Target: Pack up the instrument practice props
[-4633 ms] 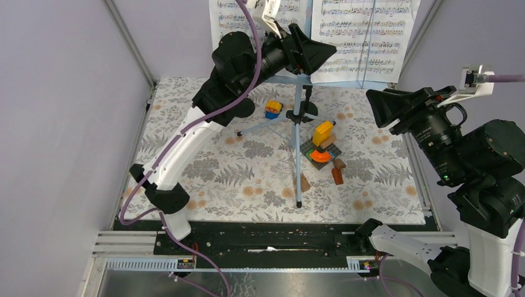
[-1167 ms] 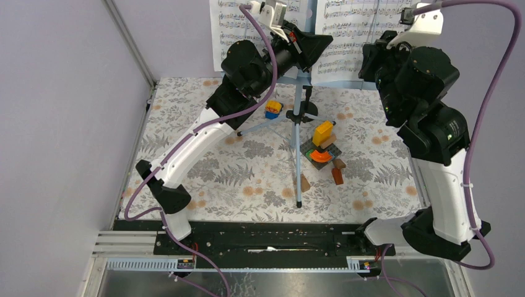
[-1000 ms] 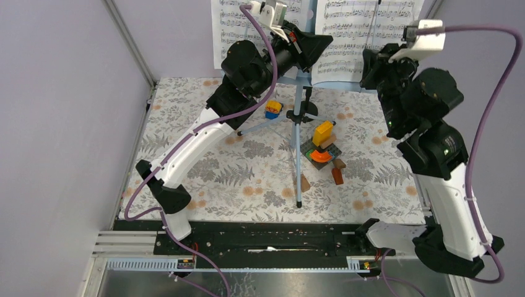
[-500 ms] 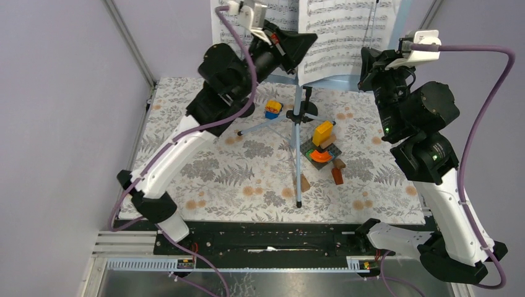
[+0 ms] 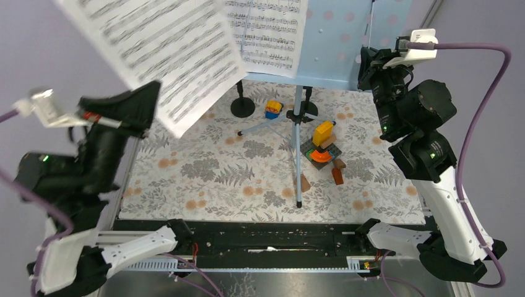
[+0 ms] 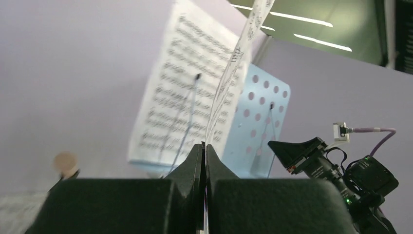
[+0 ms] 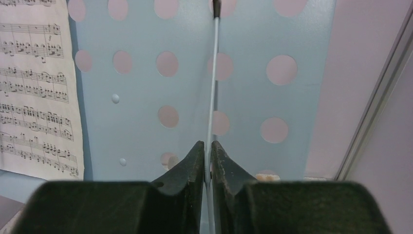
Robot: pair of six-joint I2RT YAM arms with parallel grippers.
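Observation:
My left gripper [image 5: 151, 94] is shut on the left edge of a white sheet-music page [image 5: 167, 49] and holds it high at the far left, off the rack. In the left wrist view that page [image 6: 234, 73] shows edge-on, rising from my jaws [image 6: 204, 146]. A second page [image 5: 269, 34] leans on the left half of the light-blue perforated music rack [image 5: 347, 43], which stands on tripod legs [image 5: 297, 145]. My right gripper [image 5: 366, 60] is at the rack's bare right half. Its jaws [image 7: 208, 145] pinch the thin wire page holder [image 7: 214, 87].
A black round-based mic holder [image 5: 242, 106] stands behind the tripod. A blue-and-yellow toy block [image 5: 273, 109], a stack of colourful blocks [image 5: 322, 145] and small brown blocks [image 5: 337, 174] lie around the tripod legs on the floral mat [image 5: 216, 179]. Purple walls close both sides.
My left arm has swung from the rack to the far left, carrying the right-hand page off it. The rack's right half is now bare. My right gripper stays at the wire.

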